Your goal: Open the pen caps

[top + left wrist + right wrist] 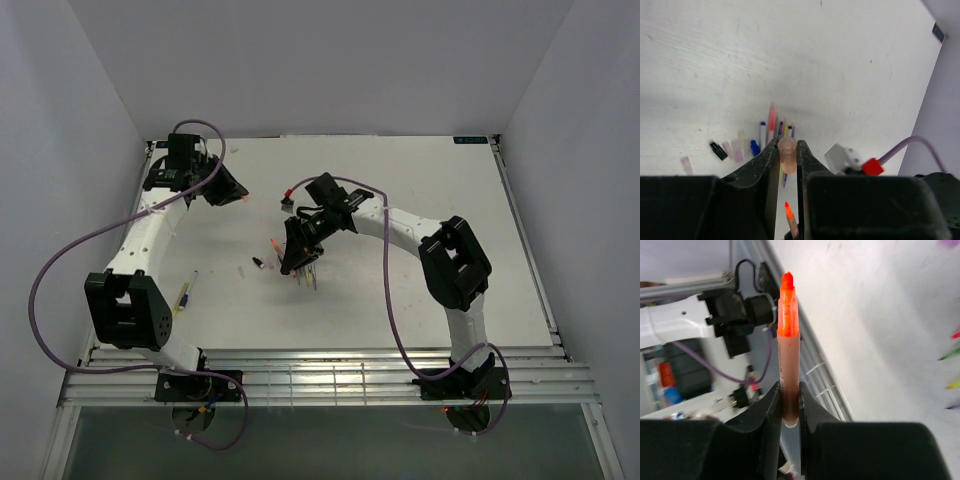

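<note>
orange pen [788,335] uncapped, cap [787,157] apart
right gripper [789,386] pinches the pen's barrel; left gripper [787,145] clamps the pale cap, both mid-frame.

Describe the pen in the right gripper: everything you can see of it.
The pen is a thin plastic stick: translucent pinkish-brown barrel, bright orange collar, bare orange tip, so its cap is off. The right gripper pinches its lower barrel between both fingers; a white end shows below them. It juts straight out past the fingertips, clear of the table, touching nothing else.
</note>
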You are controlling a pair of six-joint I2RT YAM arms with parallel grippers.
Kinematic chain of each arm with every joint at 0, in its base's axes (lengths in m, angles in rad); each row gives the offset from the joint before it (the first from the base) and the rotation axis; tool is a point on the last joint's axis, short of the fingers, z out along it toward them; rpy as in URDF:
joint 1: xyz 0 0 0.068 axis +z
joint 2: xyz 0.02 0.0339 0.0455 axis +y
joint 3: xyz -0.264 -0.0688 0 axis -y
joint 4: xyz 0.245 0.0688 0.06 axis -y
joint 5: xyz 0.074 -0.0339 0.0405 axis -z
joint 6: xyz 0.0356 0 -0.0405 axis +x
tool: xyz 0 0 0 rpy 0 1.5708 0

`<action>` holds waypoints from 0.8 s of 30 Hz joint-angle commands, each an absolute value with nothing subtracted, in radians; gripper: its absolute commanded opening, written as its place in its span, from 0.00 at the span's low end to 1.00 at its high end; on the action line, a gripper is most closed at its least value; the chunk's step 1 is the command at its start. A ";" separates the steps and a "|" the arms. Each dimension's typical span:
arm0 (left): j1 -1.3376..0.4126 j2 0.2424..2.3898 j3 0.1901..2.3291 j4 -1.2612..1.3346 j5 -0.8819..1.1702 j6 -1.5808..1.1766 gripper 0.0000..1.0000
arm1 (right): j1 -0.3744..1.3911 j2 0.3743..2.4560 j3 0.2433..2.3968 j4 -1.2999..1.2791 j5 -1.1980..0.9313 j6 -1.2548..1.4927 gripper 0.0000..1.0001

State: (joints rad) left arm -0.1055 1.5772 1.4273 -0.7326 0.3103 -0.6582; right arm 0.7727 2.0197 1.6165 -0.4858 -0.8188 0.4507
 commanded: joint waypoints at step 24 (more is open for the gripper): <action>-0.057 1.313 1.006 -0.773 0.120 -0.664 0.00 | 0.572 1.983 1.499 -0.609 -0.669 0.385 0.08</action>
